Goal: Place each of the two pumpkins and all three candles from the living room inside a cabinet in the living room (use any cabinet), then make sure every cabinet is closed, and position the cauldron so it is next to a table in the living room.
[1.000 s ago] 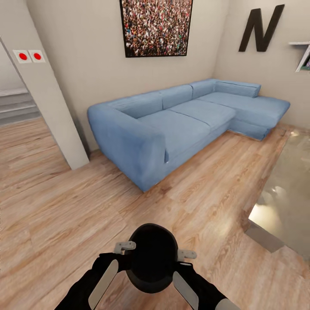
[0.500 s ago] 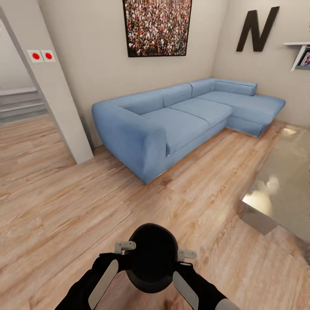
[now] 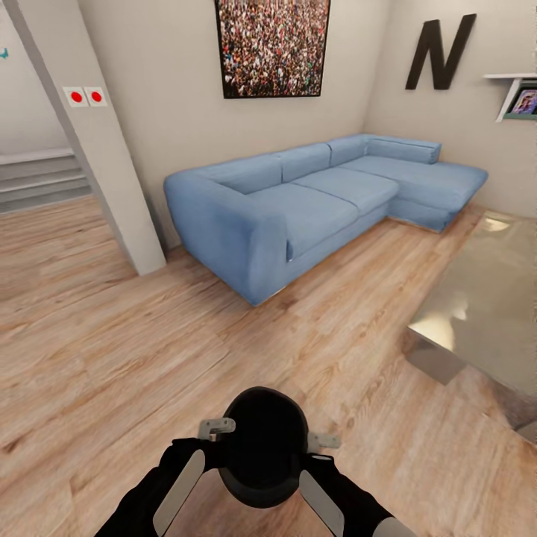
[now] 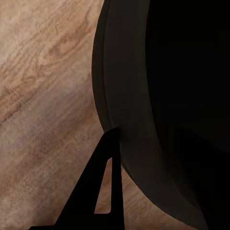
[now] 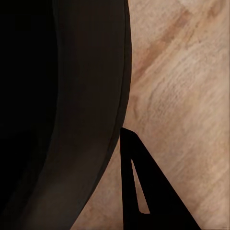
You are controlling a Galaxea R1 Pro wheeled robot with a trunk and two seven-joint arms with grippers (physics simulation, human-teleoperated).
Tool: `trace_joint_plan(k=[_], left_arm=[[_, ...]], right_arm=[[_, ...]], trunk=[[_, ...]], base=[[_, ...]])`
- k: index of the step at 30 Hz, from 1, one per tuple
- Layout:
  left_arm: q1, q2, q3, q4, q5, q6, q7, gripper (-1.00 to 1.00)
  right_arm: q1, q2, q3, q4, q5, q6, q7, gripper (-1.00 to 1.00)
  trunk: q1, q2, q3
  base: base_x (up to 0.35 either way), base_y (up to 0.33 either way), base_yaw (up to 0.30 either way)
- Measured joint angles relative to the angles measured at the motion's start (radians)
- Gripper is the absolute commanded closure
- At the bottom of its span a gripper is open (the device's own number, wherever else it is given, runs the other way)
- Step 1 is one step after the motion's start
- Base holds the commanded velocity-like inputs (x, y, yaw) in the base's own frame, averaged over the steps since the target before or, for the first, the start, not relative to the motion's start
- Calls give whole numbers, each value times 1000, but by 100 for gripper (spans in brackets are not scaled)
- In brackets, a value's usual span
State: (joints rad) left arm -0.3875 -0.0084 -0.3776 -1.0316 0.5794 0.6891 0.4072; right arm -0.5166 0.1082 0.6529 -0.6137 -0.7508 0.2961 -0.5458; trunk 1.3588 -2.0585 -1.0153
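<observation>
Farther now looms the worktop (image 3: pixel 485 313) — we carry the cauldron (image 3: pixel 262 446) grasped between left claw (image 3: pixel 212 440) and right claw (image 3: pixel 317 451), to set beside it.

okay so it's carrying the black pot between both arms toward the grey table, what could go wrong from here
The cauldron sits squeezed between the left gripper and right gripper, so uneven arm motion could let it slip to the wood floor. The table corner juts close on the right; driving on could clip it.

Head: you look down, forward across floor (image 3: pixel 149 350) toward sofa (image 3: pixel 298 209).
Wrists: pressed close against cauldron (image 4: pixel 158 96), facing floor.
Shared: cauldron, floor.
</observation>
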Motion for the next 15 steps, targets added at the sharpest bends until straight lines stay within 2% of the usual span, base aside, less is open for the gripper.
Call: trace_joint_plan(k=[4, 15], left_arm=[[0, 0, 0, 0, 0, 0, 0, 100], [0, 0, 0, 0, 0, 0, 0, 100]], right_arm=[[0, 0, 0, 0, 0, 1, 0, 100], [0, 0, -1, 0, 0, 1, 0, 100]], trunk=[[0, 0, 0], [0, 0, 0]], base=[[-16, 0, -194], [-1, 0, -260]])
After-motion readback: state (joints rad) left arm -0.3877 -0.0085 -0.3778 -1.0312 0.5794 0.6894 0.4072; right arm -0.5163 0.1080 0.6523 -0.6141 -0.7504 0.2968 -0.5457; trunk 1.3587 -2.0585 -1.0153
